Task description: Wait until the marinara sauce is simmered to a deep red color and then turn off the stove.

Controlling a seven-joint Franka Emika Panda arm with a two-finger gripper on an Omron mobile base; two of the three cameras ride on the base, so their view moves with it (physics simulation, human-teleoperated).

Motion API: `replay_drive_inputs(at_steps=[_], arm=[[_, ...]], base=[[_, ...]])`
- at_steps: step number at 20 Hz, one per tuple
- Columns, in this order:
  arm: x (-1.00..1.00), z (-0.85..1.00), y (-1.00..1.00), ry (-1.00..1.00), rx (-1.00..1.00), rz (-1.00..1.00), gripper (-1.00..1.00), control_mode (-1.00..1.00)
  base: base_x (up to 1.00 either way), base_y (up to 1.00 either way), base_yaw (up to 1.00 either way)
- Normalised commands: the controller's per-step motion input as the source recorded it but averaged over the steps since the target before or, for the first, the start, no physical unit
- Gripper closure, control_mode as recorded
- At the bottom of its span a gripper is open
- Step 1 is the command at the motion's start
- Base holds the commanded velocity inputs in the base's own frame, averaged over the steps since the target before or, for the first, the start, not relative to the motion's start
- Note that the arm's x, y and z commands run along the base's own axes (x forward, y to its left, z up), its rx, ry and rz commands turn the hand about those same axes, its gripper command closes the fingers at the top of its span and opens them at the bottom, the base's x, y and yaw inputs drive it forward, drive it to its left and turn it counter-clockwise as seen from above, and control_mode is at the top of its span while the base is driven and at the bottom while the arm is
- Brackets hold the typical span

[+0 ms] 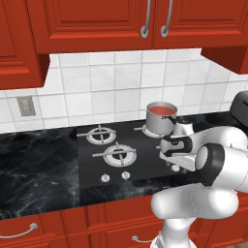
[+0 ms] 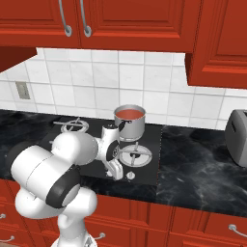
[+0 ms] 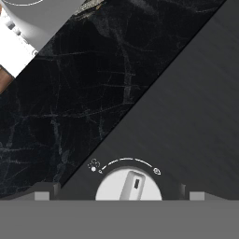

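Note:
The marinara sauce [image 1: 161, 110] [image 2: 130, 113] is a flat red disc inside a small grey steel saucepan [image 1: 158, 122] [image 2: 131, 126] on a back burner of the black stove [image 1: 94, 160] [image 2: 150, 166]. My gripper [image 1: 173, 163] [image 2: 118, 174] hangs low over the stove's front edge, in front of the pan and pointing down. In the hand view a round silver knob [image 3: 129, 184] with a dark-marked pointer sits between the two fingertips [image 3: 43, 191], with gaps on both sides. The gripper [image 3: 119, 193] is open and holds nothing.
Two more silver knobs [image 1: 105, 178] sit on the stove's front left. Black marbled countertop [image 1: 34, 164] [image 2: 207, 164] [image 3: 70, 93] flanks the stove. A grey toaster [image 2: 236, 137] stands at the right. Red cabinets hang overhead.

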Motion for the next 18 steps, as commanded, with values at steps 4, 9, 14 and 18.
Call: replay_drive_inputs(at_steps=[4,9,14,18], arm=[[0.00,0.00,0.00,0.00,0.00,0.00,-1.00,-1.00],[0.00,0.00,0.00,0.00,0.00,0.00,-1.00,-1.00],[0.00,0.00,0.00,0.00,0.00,0.00,-1.00,-1.00],[0.00,0.00,0.00,0.00,0.00,0.00,-1.00,-1.00]], base=[[0.00,0.00,0.00],[0.00,0.00,0.00],[0.00,0.00,0.00],[0.00,0.00,0.00]])
